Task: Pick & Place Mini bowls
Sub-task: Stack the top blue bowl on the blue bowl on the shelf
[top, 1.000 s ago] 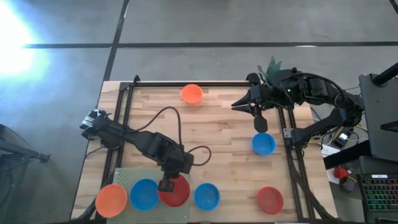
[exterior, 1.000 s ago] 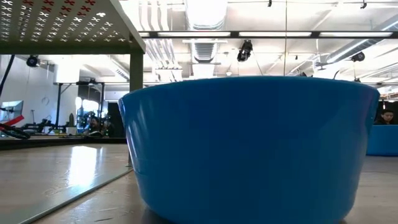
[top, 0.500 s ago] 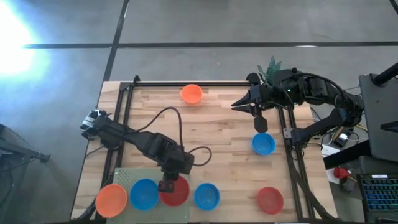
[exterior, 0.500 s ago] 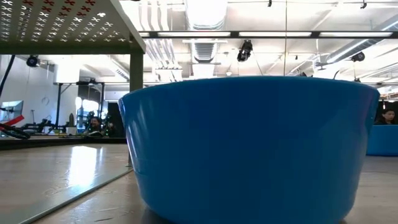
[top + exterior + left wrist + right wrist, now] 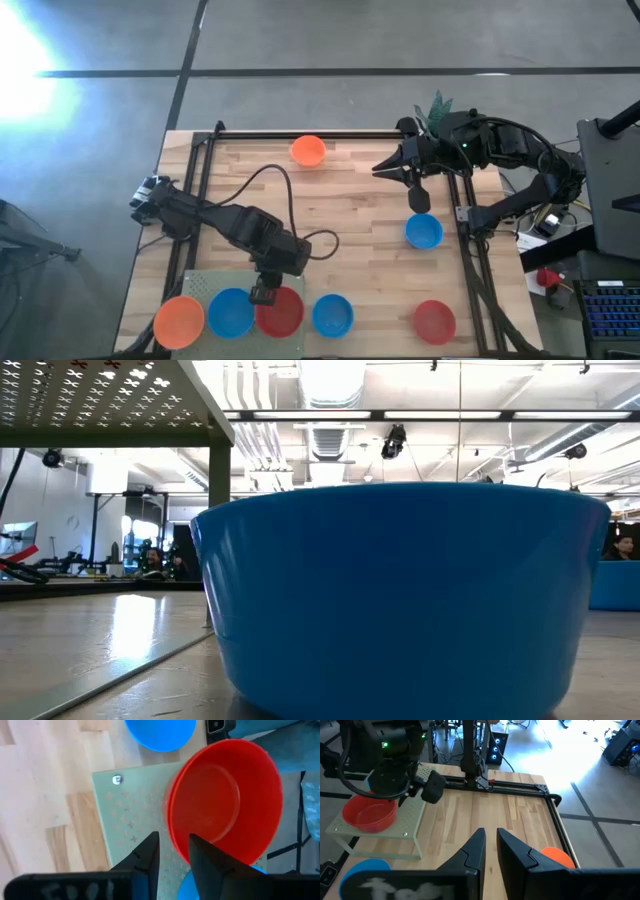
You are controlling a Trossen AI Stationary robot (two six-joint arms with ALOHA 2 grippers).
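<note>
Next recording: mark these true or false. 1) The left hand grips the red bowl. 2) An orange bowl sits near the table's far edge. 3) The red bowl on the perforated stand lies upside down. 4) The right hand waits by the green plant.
1) False. The left hand is open above the small red plastic bowl, fingers apart beside its rim.
2) True: one small orange plastic bowl lies near the far edge of the wooden table.
3) False. It rests upright on the pale green perforated stand, hollow facing up.
4) True: the right hand hangs near the green plant.
</note>
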